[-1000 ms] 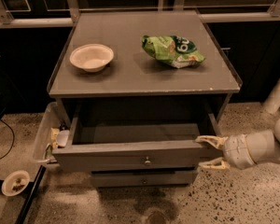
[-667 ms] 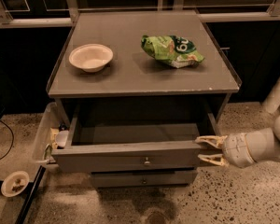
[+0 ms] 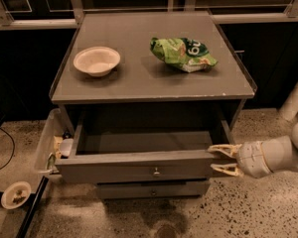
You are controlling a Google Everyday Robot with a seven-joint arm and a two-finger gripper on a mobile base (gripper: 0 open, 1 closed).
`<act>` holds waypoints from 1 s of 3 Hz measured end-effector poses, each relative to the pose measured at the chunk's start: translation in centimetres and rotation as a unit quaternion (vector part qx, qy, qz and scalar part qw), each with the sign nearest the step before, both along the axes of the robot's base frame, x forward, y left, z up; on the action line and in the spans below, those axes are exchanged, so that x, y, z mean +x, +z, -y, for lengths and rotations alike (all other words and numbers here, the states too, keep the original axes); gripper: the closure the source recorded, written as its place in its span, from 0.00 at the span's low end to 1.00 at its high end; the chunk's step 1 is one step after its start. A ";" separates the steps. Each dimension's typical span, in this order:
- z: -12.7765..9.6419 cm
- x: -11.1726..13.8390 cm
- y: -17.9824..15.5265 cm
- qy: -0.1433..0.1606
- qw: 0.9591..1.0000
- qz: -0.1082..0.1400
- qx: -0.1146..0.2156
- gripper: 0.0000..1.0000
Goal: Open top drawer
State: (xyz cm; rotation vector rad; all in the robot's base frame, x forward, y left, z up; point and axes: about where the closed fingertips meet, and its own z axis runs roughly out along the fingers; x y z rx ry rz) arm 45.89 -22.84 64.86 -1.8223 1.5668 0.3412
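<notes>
Only partial white lettering, roughly "6u", shows on the green bag (image 3: 181,53).

The hand (image 3: 212,158) is seen low at the right of the view, pointed leftward. Its two pale fingers (image 3: 222,149) are held apart, one above the other, each roughly level and tapered toward its tip. They are carried on a rounded white wrist (image 3: 253,158), which is joined to a thick white forearm (image 3: 283,151) stretched horizontally from the right edge.
</notes>
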 end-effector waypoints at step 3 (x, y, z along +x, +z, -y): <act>-0.9 1.5 0.2 0.020 0.999 -0.038 -0.021 0.00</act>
